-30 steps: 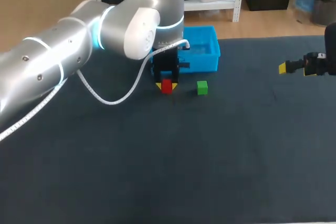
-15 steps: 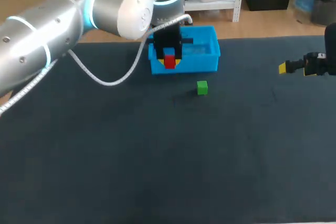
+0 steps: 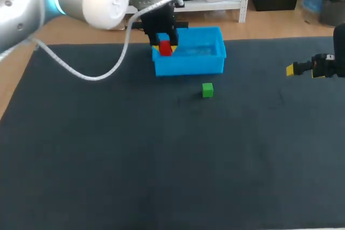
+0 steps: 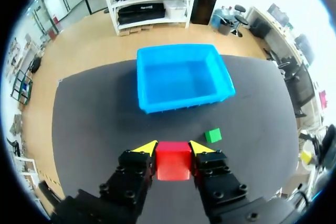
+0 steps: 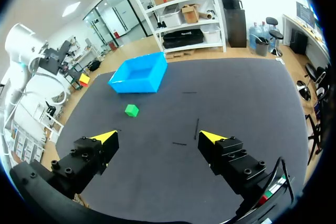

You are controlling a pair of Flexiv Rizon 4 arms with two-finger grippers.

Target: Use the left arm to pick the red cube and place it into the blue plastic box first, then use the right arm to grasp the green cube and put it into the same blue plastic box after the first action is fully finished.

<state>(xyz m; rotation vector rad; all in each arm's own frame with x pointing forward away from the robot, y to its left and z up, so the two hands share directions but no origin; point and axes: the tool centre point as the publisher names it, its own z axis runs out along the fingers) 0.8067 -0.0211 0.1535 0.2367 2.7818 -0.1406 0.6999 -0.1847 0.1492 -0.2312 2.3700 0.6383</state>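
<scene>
Our left gripper (image 4: 173,147) is clamped on the red cube (image 4: 172,161), held in the air by the left end of the blue plastic box (image 3: 188,67), upper middle of frame. Green cube (image 3: 207,90) sits on the dark table (image 3: 161,165) just in front of the box. Our right gripper (image 5: 159,137), fingers spread wide, hovers nr the right edge, well apart from both.
</scene>
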